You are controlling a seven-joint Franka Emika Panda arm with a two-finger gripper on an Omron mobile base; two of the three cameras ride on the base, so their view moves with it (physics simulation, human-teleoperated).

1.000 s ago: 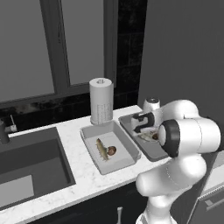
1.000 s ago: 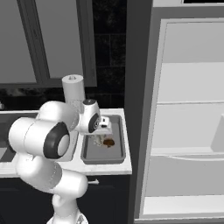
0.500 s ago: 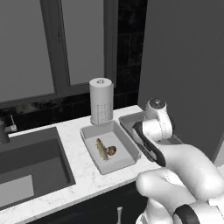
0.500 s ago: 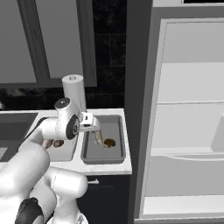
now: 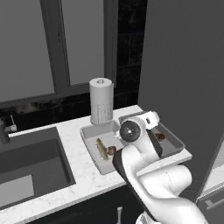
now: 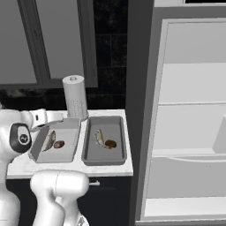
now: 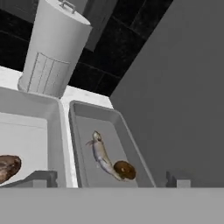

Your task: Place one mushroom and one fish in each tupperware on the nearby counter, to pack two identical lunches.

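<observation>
Behind the arm, right tupperware mostly hidden; its mushroom peeks out.

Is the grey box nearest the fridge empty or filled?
Filled. The right tupperware holds one fish and one mushroom, lying side by side on its floor; the hand view shows the same pair.

Dark-framed window over a black tiled backsplash; dark sunken sink in the white counter; open white fridge at right.
</observation>
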